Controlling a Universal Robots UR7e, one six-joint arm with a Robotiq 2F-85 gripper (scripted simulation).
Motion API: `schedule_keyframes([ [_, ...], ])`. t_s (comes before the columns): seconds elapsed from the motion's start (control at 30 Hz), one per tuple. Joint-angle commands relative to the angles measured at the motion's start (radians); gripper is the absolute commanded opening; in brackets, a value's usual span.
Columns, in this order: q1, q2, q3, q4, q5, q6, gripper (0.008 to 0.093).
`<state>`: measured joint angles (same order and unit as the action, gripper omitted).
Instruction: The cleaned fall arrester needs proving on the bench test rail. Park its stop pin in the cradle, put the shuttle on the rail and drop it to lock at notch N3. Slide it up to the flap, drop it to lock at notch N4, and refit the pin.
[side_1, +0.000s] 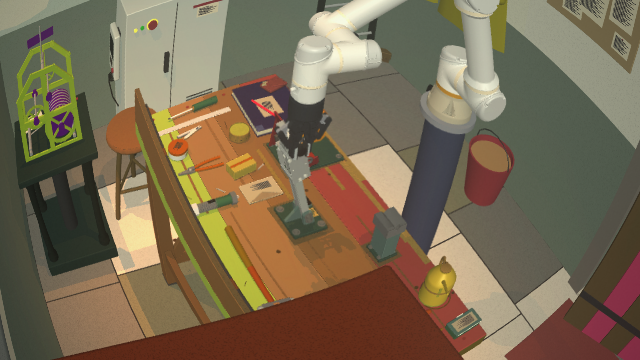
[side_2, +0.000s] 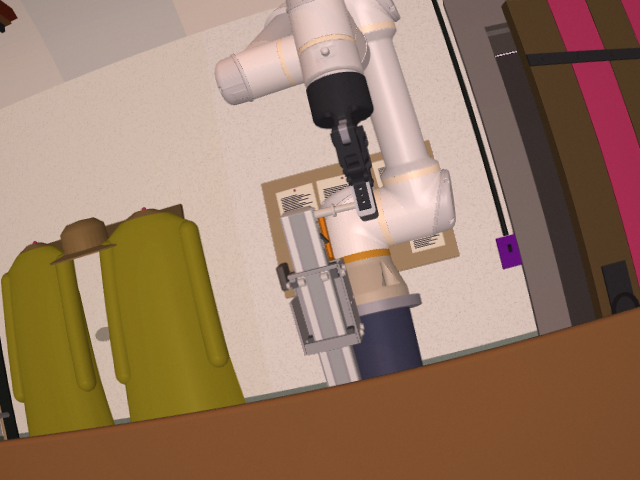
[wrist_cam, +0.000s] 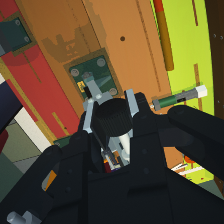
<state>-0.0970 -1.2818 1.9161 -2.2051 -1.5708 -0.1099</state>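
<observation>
The grey shuttle (side_2: 324, 305) sits on the upright test rail (side_1: 299, 187), well below the rail's top end. I grip the stop pin (side_2: 336, 209) by its black knurled knob (wrist_cam: 113, 117) in my closed gripper (wrist_cam: 110, 118), its pale shaft reaching sideways to the rail's top. The rail stands on a green base plate (side_1: 299, 221) in the middle of the bench. The grey cradle block (side_1: 386, 231) stands apart on the red strip near the bench's right edge. The notches are hidden from me.
The rail's top stands right beside my fingers. A tall wooden backboard (side_1: 170, 200) lines the bench's left side, with hand tools, a green-handled tool (wrist_cam: 179, 97) and an orange rod (wrist_cam: 164, 37) in front of it. The arm's dark pedestal (side_1: 432, 175) stands right of the bench.
</observation>
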Motion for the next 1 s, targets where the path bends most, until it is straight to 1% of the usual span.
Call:
schedule_keyframes([
  [0.0, -0.001, -0.001, 0.000, -0.001, 0.000, -0.001, 0.0080],
  [0.97, -0.028, -0.005, 0.005, -0.002, 0.000, -0.028, 0.0080],
])
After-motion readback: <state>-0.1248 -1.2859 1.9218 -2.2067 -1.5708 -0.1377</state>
